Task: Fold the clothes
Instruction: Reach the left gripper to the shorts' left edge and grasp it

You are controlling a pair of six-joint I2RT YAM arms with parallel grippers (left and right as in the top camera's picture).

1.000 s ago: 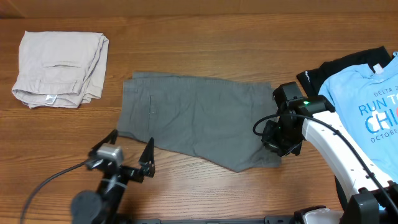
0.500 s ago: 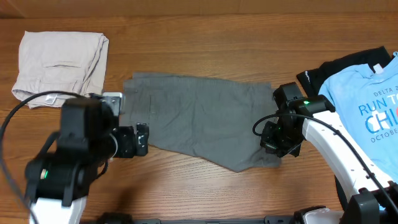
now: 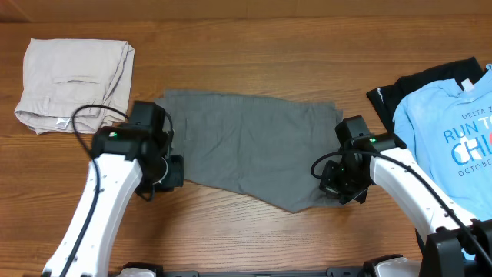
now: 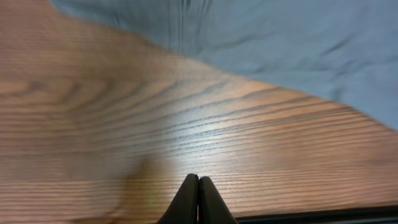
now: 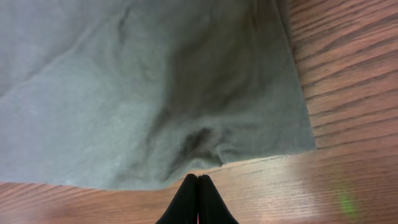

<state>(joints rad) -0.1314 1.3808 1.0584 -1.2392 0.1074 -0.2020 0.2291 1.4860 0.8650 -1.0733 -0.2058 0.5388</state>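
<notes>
A: Seen from overhead, where do the clothes lie?

B: The plain mid-grey woven shorts point(image 3: 246, 146) lie flat in the middle of the brown wooden surface point(image 3: 254, 46). Their long axis runs left to right, and the lower edge slants down toward the right. The left end is partly under the left arm, so which end carries the waistband cannot be told.

A: And around them?

B: A folded pair of pale beige shorts point(image 3: 73, 85) sits well apart at the far left. A light blue printed T-shirt point(image 3: 453, 131) lies on a black garment point(image 3: 400, 88) at the right edge.

A: The arms, from above?

B: The left end effector point(image 3: 169, 171) is at the lower left corner of the grey pair, the right end effector point(image 3: 342, 188) at the lower right corner. Both point downward, so the fingers are hidden there.

A: The left wrist view?

B: Its two dark fingers are pressed together with nothing between them, over bare wood. The grey cloth's edge crosses the top of the picture, apart from the tips.

A: The right wrist view?

B: The fingers are pressed together there too, tips right at the hem, where the cloth puckers toward them. Whether any hem is pinched cannot be told.
</notes>
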